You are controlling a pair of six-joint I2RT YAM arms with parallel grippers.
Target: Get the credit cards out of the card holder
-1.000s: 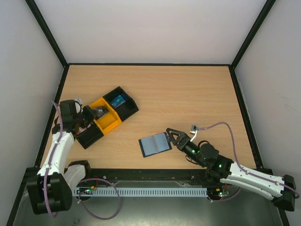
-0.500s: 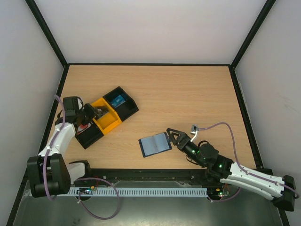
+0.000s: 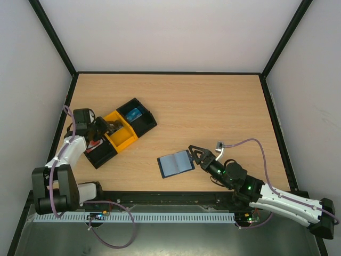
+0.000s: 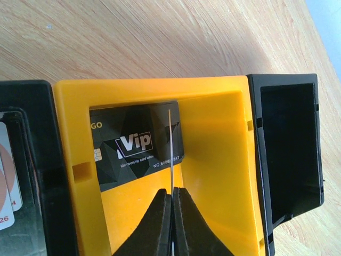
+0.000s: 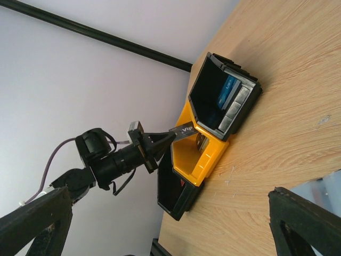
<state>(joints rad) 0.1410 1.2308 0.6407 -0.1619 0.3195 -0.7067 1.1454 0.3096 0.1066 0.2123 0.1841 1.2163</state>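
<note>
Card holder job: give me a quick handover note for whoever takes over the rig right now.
Left hand: shut on a card, over the yellow tray.
Right hand: open, beside the card holder, which lies open.
Done: dark card in the yellow tray, blue card in the far black tray, white-and-red card in the near black tray.
Left: drop the held card. The holder shows no more cards from above, but check.

Open tabletop (image 3: 160, 141) between trays (image 3: 121, 133) and card holder (image 3: 176, 164).
</note>
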